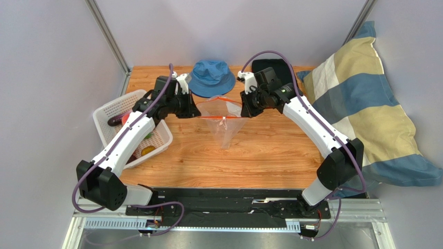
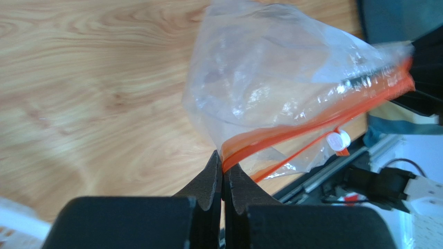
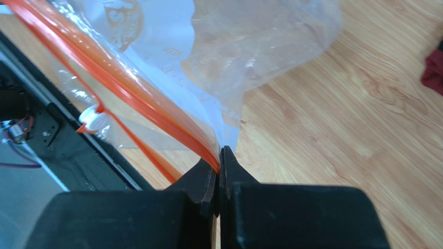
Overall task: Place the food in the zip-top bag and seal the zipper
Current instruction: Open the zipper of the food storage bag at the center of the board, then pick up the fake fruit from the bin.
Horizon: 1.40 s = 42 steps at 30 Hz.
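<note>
Plastic this thin is likely handling as light, limp and slippery. The zip-top bag [image 1: 222, 122] is hanging, seemingly empty, just in front of the blue hat [image 1: 210, 77], tapering down toward the table [image 1: 260, 155]. Its zipper [image 2: 291, 129], stiffer than the film, is offering the surest hold. The left gripper [image 2: 222, 168] is pinching one end and the right gripper [image 3: 218, 158] is clamping the other, with the slider [image 2: 338, 140] dangling between. The food [image 1: 148, 150] is sitting in the white basket [image 1: 112, 106], left of the hat.
</note>
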{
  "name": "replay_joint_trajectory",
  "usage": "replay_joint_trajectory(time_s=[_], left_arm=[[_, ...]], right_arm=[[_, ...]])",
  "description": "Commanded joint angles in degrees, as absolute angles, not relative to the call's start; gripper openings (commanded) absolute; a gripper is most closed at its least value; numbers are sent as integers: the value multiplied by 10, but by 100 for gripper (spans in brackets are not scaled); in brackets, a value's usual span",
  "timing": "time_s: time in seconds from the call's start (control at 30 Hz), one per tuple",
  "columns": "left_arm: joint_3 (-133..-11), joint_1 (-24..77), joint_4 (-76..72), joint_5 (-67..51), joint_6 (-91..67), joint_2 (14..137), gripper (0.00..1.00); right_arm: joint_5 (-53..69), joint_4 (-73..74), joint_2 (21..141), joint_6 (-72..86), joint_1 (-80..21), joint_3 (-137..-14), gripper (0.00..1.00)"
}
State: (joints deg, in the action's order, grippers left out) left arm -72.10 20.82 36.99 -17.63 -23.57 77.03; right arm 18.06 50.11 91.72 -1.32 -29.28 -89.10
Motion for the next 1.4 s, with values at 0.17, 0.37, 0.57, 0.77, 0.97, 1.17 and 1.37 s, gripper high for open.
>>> replay_joint_trajectory(time_s=[0.17,0.37,0.57,0.77,0.97,1.17,1.37], left_arm=[[-671,175,468,-30,-46,760,6],[-713,142,507,-186,22,752,70],[-788,26,578,-255,151,730,96],[-909,-167,628,-251,204,843,96],[-961,-225,613,-196,202,952,93],[-963,-228,579,-102,227,1012,97],[-947,-229,553,-70,243,1065,99]], right_arm=[[264,506,911,-23,-266,-855,0],[305,450,975,48,-270,-865,0],[327,432,998,92,-273,-881,0],[334,413,1008,125,-274,-889,0],[330,395,1010,137,-275,-891,0],[279,438,1006,129,-277,-935,0],[213,511,971,110,-280,-964,0]])
